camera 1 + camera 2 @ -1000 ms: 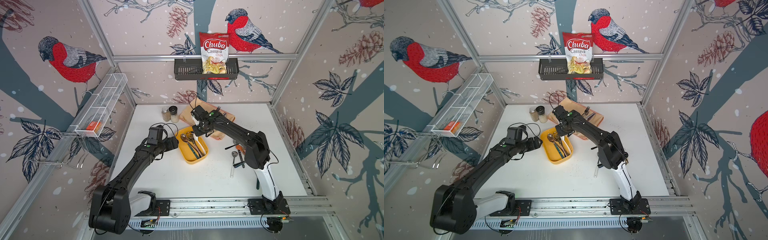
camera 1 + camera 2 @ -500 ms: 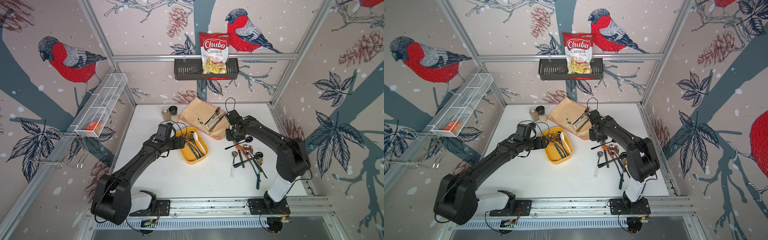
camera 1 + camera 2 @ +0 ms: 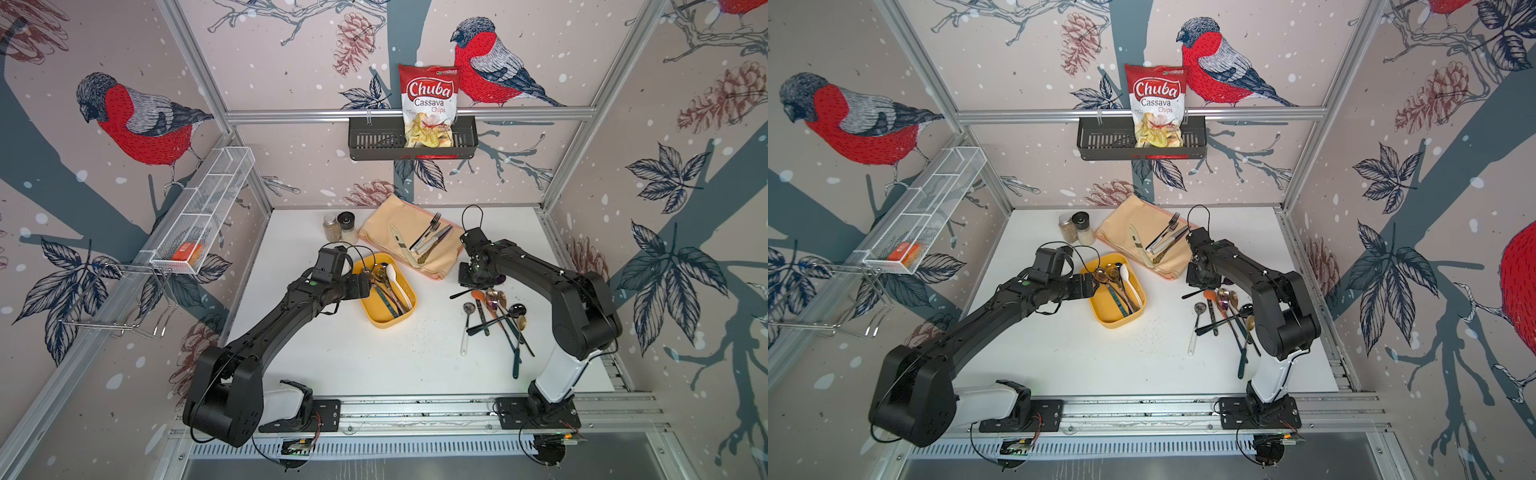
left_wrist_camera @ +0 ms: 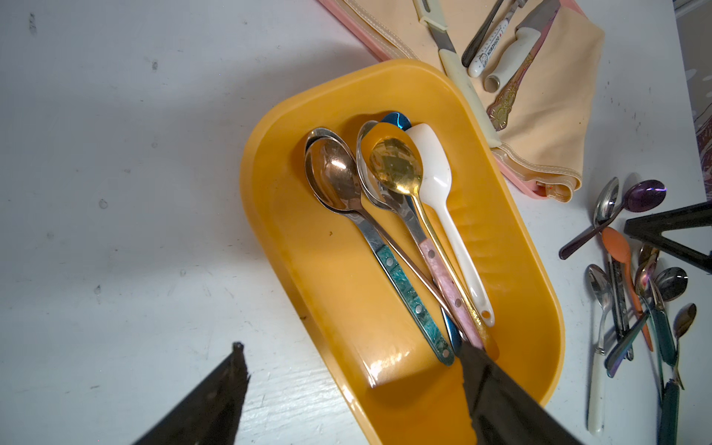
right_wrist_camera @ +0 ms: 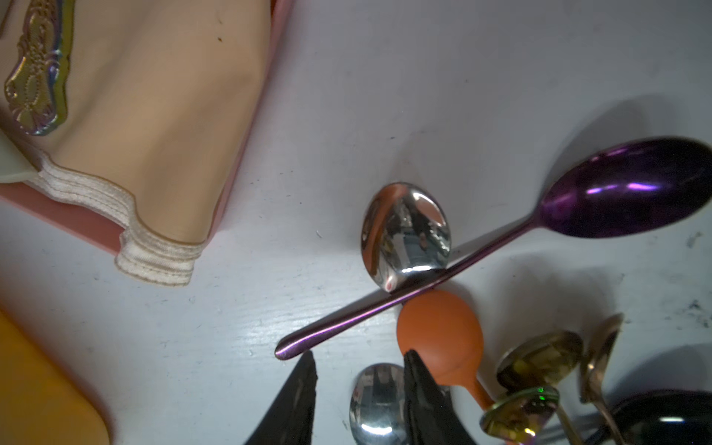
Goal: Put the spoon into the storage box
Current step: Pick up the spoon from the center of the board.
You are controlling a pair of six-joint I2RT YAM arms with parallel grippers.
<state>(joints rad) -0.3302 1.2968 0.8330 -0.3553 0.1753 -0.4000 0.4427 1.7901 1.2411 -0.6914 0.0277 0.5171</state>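
The yellow storage box [image 3: 376,320] [image 3: 1108,316] [image 4: 316,269] lies at the table's middle and holds several spoons, among them a gold one [image 4: 397,165] and a white one [image 4: 435,181]. My left gripper [image 3: 365,286] [image 4: 350,346] is open, one finger over the box's end and one over the table. To the right lies a loose pile of spoons [image 3: 494,316]. My right gripper [image 3: 473,282] [image 5: 359,354] hangs over its far end, open and empty. The purple spoon [image 5: 624,192] has its handle end just past one fingertip. An orange spoon [image 5: 439,331] lies by the other fingertip.
A beige cloth [image 3: 386,228] at the back carries a knife and forks. Two shakers [image 3: 340,228] stand left of it. A black shelf basket [image 3: 374,141] with a chips bag hangs on the back wall. A white wire basket [image 3: 199,216] is on the left wall.
My right arm swung from over the storage box to the spoon pile on the right, its jaws parting a little. My left gripper moved only a little at the box's end.
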